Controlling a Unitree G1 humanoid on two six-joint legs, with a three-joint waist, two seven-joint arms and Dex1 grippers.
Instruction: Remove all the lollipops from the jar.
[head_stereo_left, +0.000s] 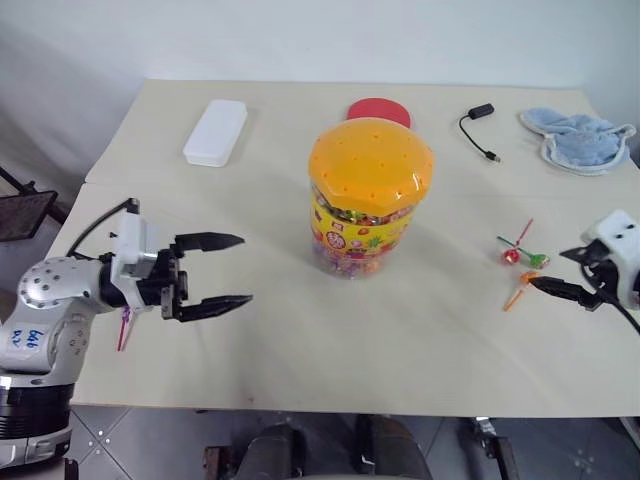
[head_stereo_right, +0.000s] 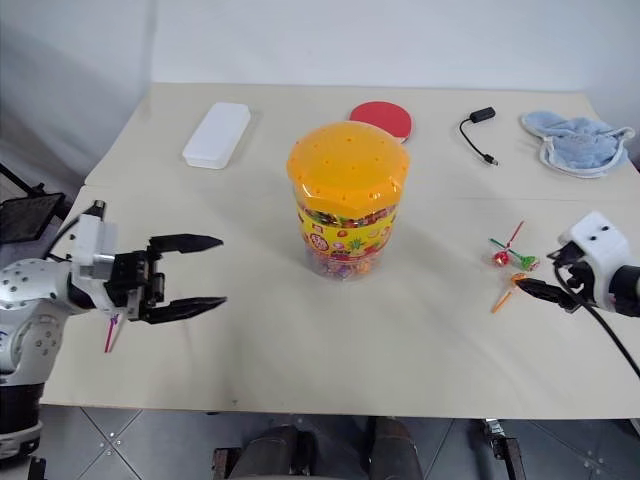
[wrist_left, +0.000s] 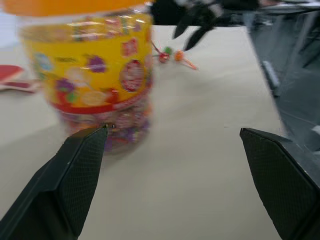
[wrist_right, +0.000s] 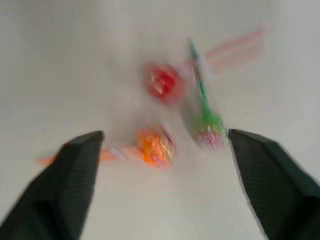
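I read this as a bare test room or lab: a plain pale table (head_stereo_left: 300, 350) fills most of the frame, a blank white wall (head_stereo_left: 350, 40) runs along the top, grey tiled floor (head_stereo_left: 130, 440) shows at the bottom edge.

Even, bright light with soft shadows; both wrist views motion-blurred.

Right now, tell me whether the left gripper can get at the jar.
Probably yes. The left gripper is open, its fingers pointing at the jar, with only bare table between them. It does not touch the jar yet. Three loose lollipops lie on the jar's far side, by the right gripper.
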